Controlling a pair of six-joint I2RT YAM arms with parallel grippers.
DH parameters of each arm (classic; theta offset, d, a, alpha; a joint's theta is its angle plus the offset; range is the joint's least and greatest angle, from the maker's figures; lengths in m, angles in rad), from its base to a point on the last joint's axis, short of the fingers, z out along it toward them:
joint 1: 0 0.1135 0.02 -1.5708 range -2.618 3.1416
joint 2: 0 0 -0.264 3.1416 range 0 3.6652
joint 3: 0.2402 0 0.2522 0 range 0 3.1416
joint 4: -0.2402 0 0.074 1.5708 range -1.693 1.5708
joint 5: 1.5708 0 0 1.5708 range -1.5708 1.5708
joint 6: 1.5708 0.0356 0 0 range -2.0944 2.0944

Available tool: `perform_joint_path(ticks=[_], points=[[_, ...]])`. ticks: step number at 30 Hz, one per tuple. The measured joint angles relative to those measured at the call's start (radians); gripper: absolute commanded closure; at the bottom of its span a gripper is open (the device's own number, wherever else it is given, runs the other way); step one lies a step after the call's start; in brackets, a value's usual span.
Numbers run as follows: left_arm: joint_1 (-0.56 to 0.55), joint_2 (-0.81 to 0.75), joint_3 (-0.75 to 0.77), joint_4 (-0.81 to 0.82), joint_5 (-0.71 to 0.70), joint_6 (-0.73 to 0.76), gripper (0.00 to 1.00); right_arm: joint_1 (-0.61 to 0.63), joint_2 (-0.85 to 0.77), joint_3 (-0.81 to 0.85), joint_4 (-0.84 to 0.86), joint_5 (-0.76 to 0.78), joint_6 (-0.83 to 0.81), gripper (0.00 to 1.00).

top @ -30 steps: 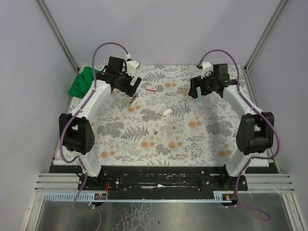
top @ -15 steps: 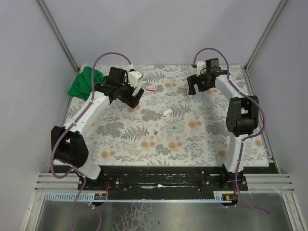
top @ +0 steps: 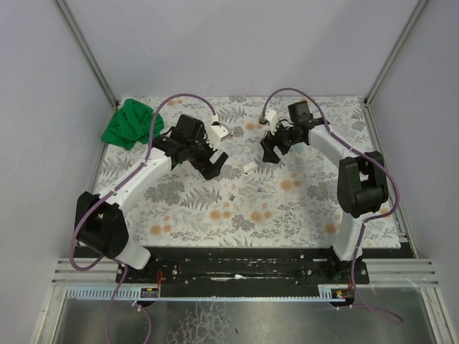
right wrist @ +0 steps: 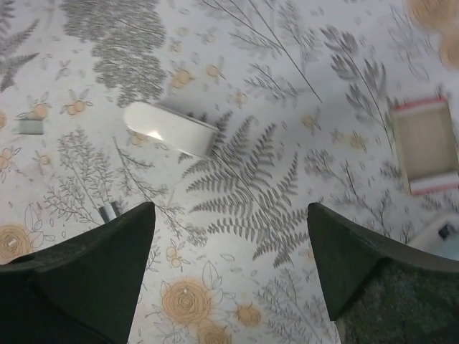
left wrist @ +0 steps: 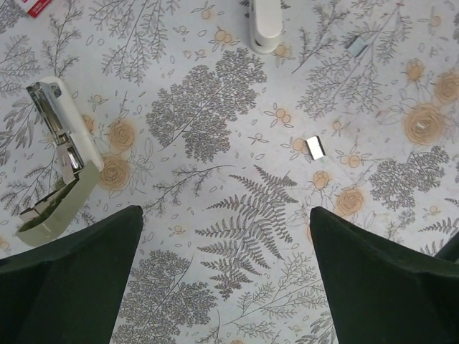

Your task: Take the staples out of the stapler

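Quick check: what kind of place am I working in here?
Probably a lab robot cell, not an office: plain grey walls on aluminium framing enclose a floral tablecloth, with the left arm and right arm bolted to a black rail at the near edge.

A crumpled green cloth [top: 128,123] lies at the far left corner of the floral-patterned table [top: 308,208]. A shallow open tray [right wrist: 424,145] with red ends rests flat. A red-and-white box [left wrist: 34,6] shows only partly, cut off by the picture's edge.

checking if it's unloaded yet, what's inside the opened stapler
The stapler lies hinged open, its shiny metal channel exposed. Loose staples lie apart from it; whether more remain inside is too small to tell.
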Motion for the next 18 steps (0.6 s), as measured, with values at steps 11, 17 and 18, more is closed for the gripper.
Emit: perform_joint_path(ticks=[11,17,18], points=[[0.015,-0.106,-0.073,-0.005,0.163,0.091,0.00,0.064,0.035,0.065,-0.163,-0.164,-0.452,0.10],[0.084,-0.128,-0.090,-0.019,0.272,0.127,0.00,0.121,0.129,0.146,-0.280,-0.155,-0.667,0.11],[0.095,-0.132,-0.091,-0.022,0.291,0.134,0.00,0.134,0.143,0.148,-0.291,-0.153,-0.692,0.12]])
